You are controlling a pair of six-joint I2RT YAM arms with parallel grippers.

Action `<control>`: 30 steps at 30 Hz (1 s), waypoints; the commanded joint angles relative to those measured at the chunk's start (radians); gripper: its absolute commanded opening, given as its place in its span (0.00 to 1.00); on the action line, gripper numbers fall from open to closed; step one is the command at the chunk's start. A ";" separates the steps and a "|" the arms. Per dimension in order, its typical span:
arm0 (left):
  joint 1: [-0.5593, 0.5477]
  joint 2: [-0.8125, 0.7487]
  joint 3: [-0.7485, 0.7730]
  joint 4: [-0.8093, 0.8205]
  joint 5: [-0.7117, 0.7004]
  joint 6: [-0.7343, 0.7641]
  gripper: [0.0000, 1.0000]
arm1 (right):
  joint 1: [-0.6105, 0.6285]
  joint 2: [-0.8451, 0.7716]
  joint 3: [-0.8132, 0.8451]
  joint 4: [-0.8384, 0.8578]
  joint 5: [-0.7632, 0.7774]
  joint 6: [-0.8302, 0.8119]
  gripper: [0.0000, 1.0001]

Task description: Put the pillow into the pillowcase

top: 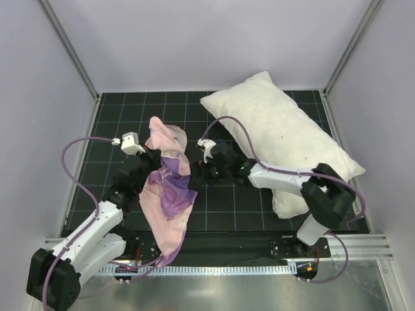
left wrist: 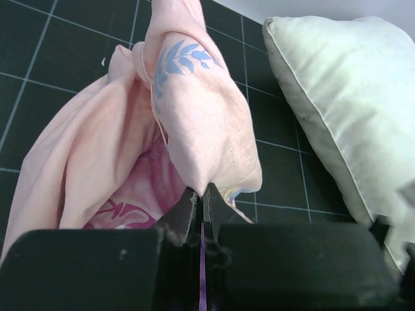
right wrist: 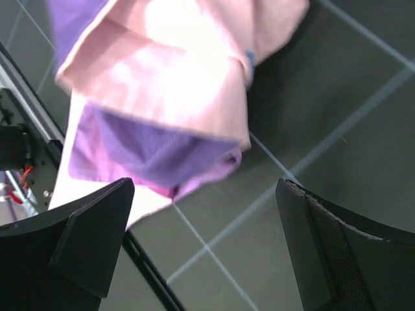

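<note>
Got the left gripper (left wrist: 200,197) pinched shut on a fold of the pillowcase (left wrist: 194,110), holding it bunched up off the black grid mat (top: 117,110) with the pale pink inside showing. Over on the other side, seeing the right gripper (right wrist: 204,240) spread wide right at the hanging purple edge, about to close on it. Can't make out a proper open mouth on the case from any view, just crumpled folds, with the lower end trailing toward the near edge of the mat.

As for the pillow (top: 285,136): lying flat on the back right of the mat, well apart from the case and completely outside it, partly hidden by the right arm in the overhead view. No corner tucked in, nothing started there.

Progress-wise, calling it early days. Done, going by the looks: one grip on the fabric. Left to do, at a guess: get a second grip on the opening edge, spread it, then feed the pillow in and pull the case over. Basically the whole stuffing part.
</note>
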 commanded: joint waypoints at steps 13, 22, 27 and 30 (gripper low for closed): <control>-0.004 -0.273 0.399 -0.370 -0.086 -0.058 0.00 | 0.049 0.000 0.233 0.213 -0.238 0.075 0.04; -0.002 -0.341 0.830 -0.562 -0.246 0.139 0.01 | 0.116 -0.297 0.486 -0.419 0.082 0.012 0.04; -0.002 -0.324 0.916 -0.550 -0.173 0.170 0.00 | 0.116 -0.424 0.566 -0.583 0.280 -0.026 0.04; -0.002 -0.296 0.917 -0.538 -0.111 0.147 0.00 | 0.116 -0.447 0.619 -0.630 0.317 -0.043 0.04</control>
